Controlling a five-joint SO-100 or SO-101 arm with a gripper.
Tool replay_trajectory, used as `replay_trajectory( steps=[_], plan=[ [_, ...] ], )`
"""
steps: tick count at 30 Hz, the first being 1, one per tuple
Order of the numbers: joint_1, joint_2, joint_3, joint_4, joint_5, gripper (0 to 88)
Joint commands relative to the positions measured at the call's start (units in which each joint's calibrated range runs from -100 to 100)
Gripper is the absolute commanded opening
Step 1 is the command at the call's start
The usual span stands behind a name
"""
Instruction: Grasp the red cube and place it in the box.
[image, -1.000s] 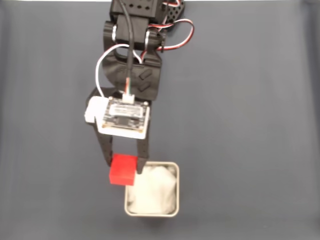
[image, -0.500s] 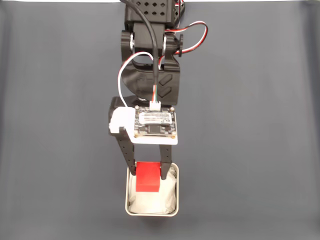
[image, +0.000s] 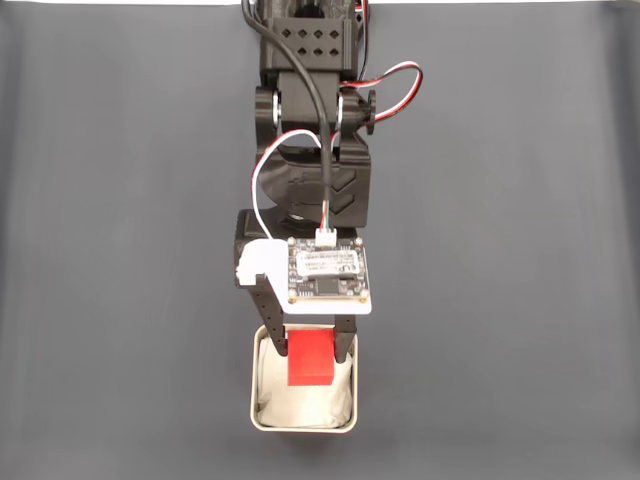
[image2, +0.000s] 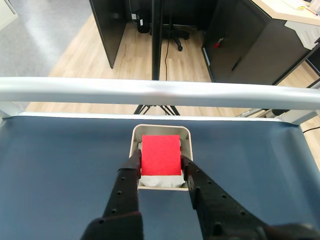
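Observation:
The red cube (image: 311, 361) hangs over the middle of the box (image: 262, 415), clamped between the two black fingers of my gripper (image: 310, 352). In the wrist view the same cube (image2: 160, 154) fills most of the box (image2: 161, 129) opening, with my gripper (image2: 160, 162) shut on its left and right faces. The box is a pale-rimmed square with white paper lining, sitting on the dark blue-grey mat. Whether the cube touches the lining I cannot tell.
The arm (image: 311, 150) reaches down the fixed view from the top centre. A metal rail (image2: 160, 93) runs along the table's far edge just beyond the box. Bare mat (image: 500, 250) lies on both sides.
The gripper has carried the cube to the right and forward, from the box's upper left corner to over its middle. Its grip on the cube is unchanged.

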Motion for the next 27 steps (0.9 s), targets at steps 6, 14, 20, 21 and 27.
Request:
replay_trajectory(
  steps=[6, 14, 20, 21, 27],
  plan=[
    [-0.46, 0.06, -2.99, -0.45, -0.54, 11.5],
    [-0.17, 0.41, -2.99, -0.7, -1.03, 11.5],
    [-0.17, 0.41, -2.99, -0.94, -1.37, 11.5],
    [-0.17, 0.32, -2.99, -0.94, -1.42, 11.5],
    [-0.03, 0.24, -2.99, -1.02, -1.56, 11.5]
  ],
)
